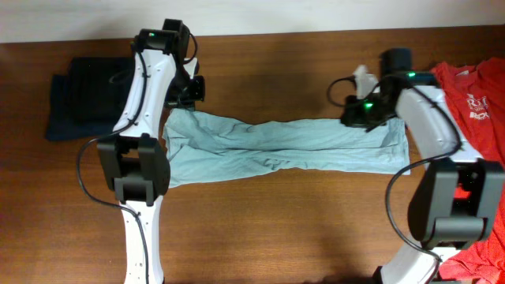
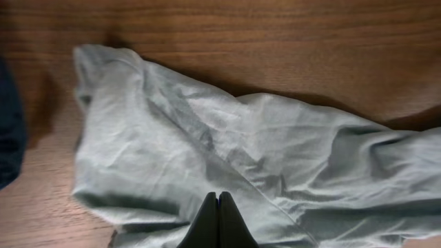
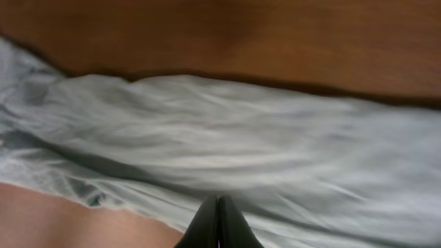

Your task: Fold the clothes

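A light blue-green garment point(image 1: 284, 146) lies stretched left to right across the middle of the wooden table, narrowed and wrinkled in the middle. My left gripper point(image 1: 188, 93) is at its far left corner. In the left wrist view its fingers point(image 2: 219, 200) are pressed together over the cloth point(image 2: 207, 145), with nothing visible between them. My right gripper point(image 1: 359, 112) is over the garment's right end. Its fingers point(image 3: 218, 201) are also pressed together above the blurred cloth point(image 3: 241, 138).
A folded dark navy garment point(image 1: 79, 102) lies at the far left. A red shirt with white print point(image 1: 473, 91) lies at the right edge, and more red cloth point(image 1: 481, 256) lies by the right arm's base. Bare wood point(image 1: 276, 229) runs along the front.
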Robot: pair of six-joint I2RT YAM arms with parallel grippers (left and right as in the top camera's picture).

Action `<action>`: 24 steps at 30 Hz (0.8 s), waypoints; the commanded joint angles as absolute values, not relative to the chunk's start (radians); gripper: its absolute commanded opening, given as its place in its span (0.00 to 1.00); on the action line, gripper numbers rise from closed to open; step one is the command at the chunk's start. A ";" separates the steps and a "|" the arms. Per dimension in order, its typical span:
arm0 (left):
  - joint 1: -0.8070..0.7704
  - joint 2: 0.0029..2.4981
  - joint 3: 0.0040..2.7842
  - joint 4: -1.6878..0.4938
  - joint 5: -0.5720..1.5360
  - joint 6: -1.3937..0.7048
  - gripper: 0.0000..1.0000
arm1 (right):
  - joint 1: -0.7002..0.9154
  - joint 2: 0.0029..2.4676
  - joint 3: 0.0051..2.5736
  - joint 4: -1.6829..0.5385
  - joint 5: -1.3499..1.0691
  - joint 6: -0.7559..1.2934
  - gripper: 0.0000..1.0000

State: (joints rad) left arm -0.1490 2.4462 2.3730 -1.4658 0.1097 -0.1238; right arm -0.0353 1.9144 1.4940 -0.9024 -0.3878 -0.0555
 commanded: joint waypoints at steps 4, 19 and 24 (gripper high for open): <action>-0.148 2.491 2.370 -1.468 0.125 -0.119 0.00 | 0.118 1.929 1.418 -0.773 -0.412 -0.038 0.04; -0.148 2.491 2.370 -1.470 0.128 -0.119 0.00 | 0.376 2.092 1.401 -0.538 -0.408 0.046 0.04; -0.148 2.491 2.370 -1.470 0.128 -0.119 0.00 | 0.401 2.093 1.402 -0.575 -0.412 0.065 0.04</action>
